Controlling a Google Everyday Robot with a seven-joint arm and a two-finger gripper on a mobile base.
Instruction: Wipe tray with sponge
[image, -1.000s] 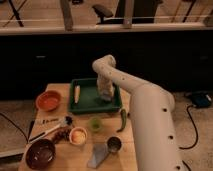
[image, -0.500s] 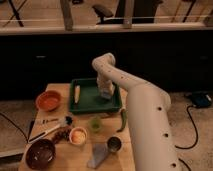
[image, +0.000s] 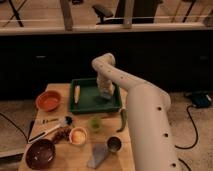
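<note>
Gripper down inside tray, near its right rim, over sponge (finger state: cannot tell). Corn cob along tray's left edge.

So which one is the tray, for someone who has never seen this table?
Start at the wooden table and look to its far edge. The tray is the dark green shallow rectangle there, with the gripper down inside its right half and a corn cob along its left side. Unlike the round orange bowl beside it, it is square-cornered, and the largest container in view.
</note>
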